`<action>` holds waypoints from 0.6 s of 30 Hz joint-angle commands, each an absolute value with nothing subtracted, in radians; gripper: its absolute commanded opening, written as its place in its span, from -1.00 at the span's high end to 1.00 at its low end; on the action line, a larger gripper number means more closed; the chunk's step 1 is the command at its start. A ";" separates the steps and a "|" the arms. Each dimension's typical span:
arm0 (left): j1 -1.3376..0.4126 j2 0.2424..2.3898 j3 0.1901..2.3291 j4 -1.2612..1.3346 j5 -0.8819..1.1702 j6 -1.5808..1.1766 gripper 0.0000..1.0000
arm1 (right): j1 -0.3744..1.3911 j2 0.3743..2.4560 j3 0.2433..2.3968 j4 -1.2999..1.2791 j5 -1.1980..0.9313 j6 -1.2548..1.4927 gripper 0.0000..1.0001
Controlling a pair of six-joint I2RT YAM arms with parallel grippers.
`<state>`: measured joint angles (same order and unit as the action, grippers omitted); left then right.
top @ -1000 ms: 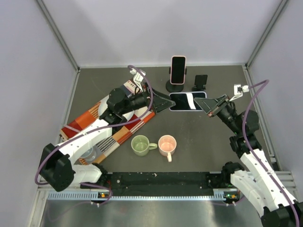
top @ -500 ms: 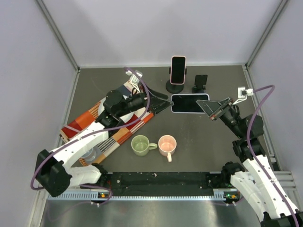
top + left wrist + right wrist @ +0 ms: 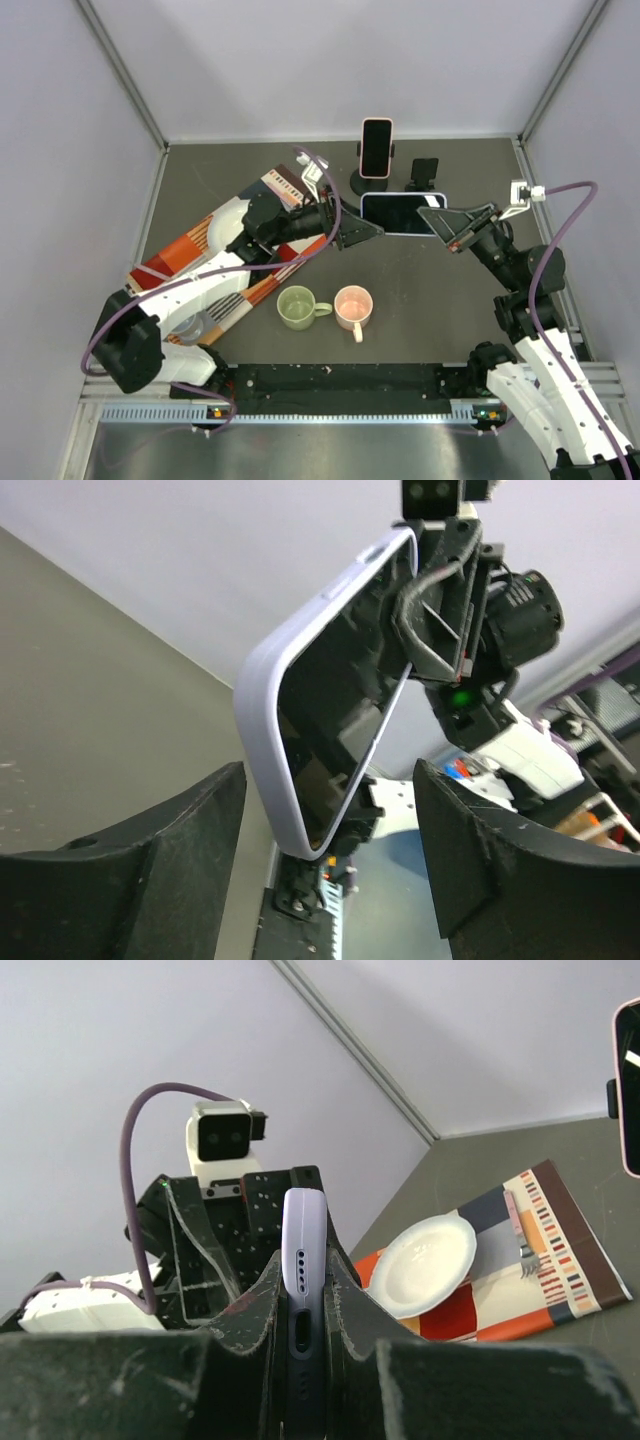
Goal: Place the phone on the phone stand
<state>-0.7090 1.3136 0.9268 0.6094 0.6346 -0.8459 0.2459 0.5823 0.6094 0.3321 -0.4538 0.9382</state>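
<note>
I count two phones, two stands, green mug [image 3: 297, 307], pink mug [image 3: 353, 305], pink phone [image 3: 376, 146] upright on the taken stand [image 3: 370, 185], lavender-cased phone [image 3: 398, 213] dark-screened, face up in the air near the empty stand [image 3: 424, 172], right gripper [image 3: 434, 219] clamped on it, left gripper [image 3: 370, 232] gaping around its other end.

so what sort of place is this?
Likely a lab robot cell: plain panel walls on metal frame posts box in a dark tabletop, the left arm and right arm are bolted along a rail at its near edge, and the green mug, pink mug and striped placemat look like staged props.
</note>
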 commanded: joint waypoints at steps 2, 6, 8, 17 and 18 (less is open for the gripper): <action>-0.735 1.356 0.957 0.863 0.730 -0.949 -0.29 | 0.241 0.577 0.606 0.512 -0.462 1.002 1.00; -0.735 1.356 0.943 0.913 0.730 -0.965 -0.02 | 0.241 0.575 0.583 0.526 -0.482 1.014 1.00; -0.735 1.356 0.942 0.949 0.736 -0.979 0.03 | 0.241 0.569 0.568 0.526 -0.485 1.015 1.00; -0.735 1.362 0.945 1.009 0.739 -1.014 0.38 | 0.241 0.563 0.545 0.532 -0.499 1.023 1.00; -0.735 1.361 0.945 1.011 0.739 -1.012 0.45 | 0.241 0.563 0.543 0.531 -0.500 1.022 1.00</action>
